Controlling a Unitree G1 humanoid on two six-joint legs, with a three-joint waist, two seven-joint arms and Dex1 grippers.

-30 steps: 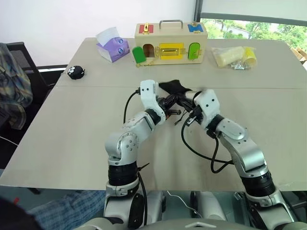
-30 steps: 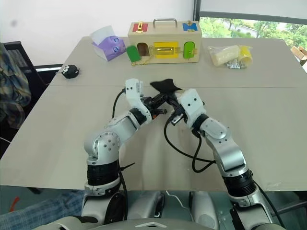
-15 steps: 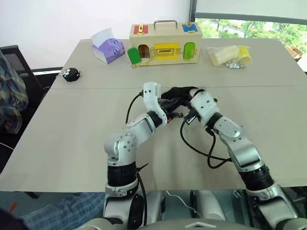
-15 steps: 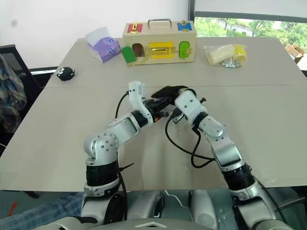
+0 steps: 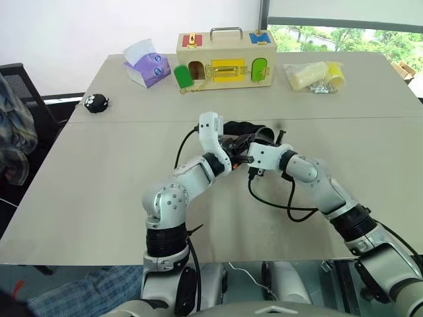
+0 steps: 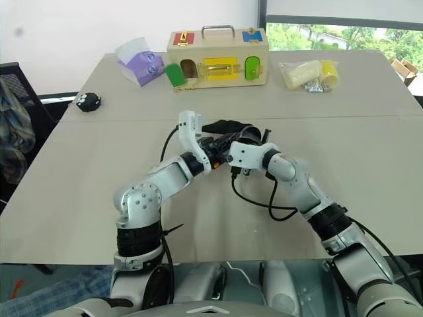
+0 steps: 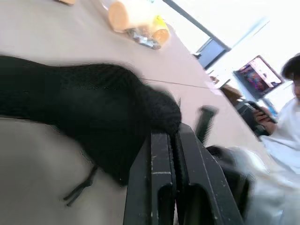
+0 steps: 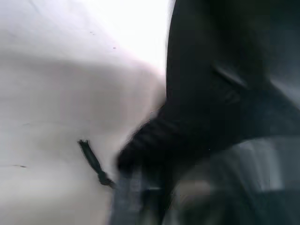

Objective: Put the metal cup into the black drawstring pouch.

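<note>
My left gripper is clamped on the pouch at mid-table to steady its mouth. I can't tell my right gripper's spread, nor whether the cup sits inside.

The black drawstring pouch is soft matt cloth with a fine woven mesh texture (plain in the left wrist view), its thin cord of the same dull black; the left gripper has hard black fingers, smooth with a faint sheen and a few scuffs; the table is a smooth matt beige board; the lock box looks like pale unvarnished wood with a metal handle and glossy coloured plastic doors; the tissue pack shows white paper.
</note>
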